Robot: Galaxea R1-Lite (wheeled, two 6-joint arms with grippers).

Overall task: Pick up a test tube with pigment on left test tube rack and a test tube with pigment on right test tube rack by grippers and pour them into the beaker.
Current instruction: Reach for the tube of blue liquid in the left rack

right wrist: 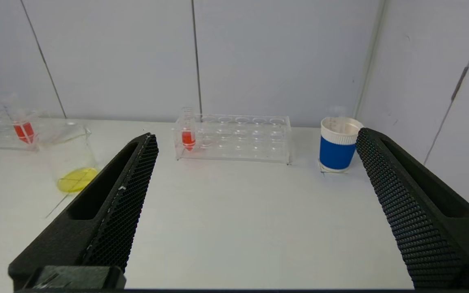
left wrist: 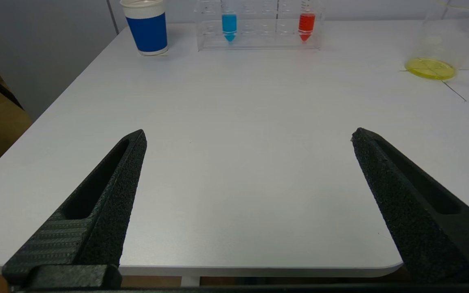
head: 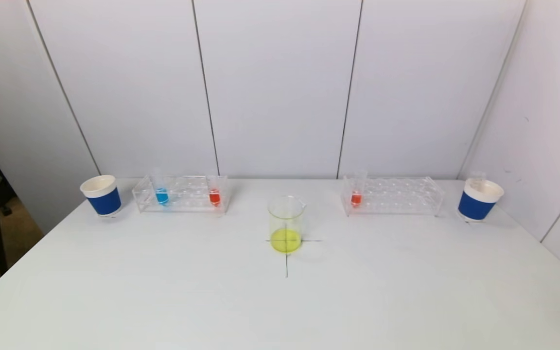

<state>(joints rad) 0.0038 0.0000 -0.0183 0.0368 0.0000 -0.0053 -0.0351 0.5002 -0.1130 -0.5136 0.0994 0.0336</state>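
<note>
The clear left rack (head: 181,194) holds a blue-pigment tube (head: 161,193) and a red-pigment tube (head: 214,193). The clear right rack (head: 392,195) holds one red-pigment tube (head: 356,194) at its left end. The glass beaker (head: 286,224) with yellow liquid stands on a cross mark at the table's middle. Neither gripper shows in the head view. My left gripper (left wrist: 248,136) is open and empty over the near table edge, far from the left rack (left wrist: 259,24). My right gripper (right wrist: 255,136) is open and empty, well short of the right rack (right wrist: 234,136).
A blue-and-white paper cup (head: 101,195) stands left of the left rack. Another blue-and-white cup (head: 478,200) stands right of the right rack, with a clear empty tube in it. White wall panels close off the back and right side. The table's left edge drops off.
</note>
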